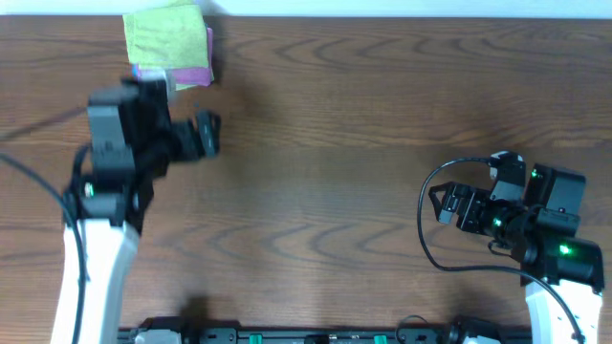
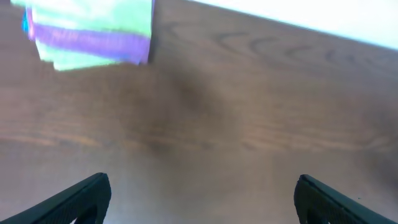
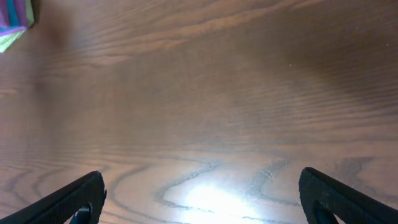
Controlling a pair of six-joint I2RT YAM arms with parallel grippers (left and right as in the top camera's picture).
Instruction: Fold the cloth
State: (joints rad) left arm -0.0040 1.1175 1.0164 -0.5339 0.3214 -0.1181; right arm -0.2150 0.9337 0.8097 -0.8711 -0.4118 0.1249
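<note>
1. The yellow-green folded cloth (image 1: 164, 36) sits unevenly on top of a pink-purple folded cloth (image 1: 194, 75) at the desk's far-left corner. To me that reads like a finished stack parked out of the way.
2. The left gripper (image 1: 210, 134) hangs just beside the stack, not touching it, with its fingers spread and nothing in them.
3. The right gripper (image 1: 438, 203) is over by the right edge, well apart from the cloth. It's splayed and empty too, so I'd guess it's idle.
4. The brown wood-grain desk (image 1: 335, 115) looks smooth, with a glare patch on it. A white strip (image 1: 382, 8) runs along the far edge.
</note>
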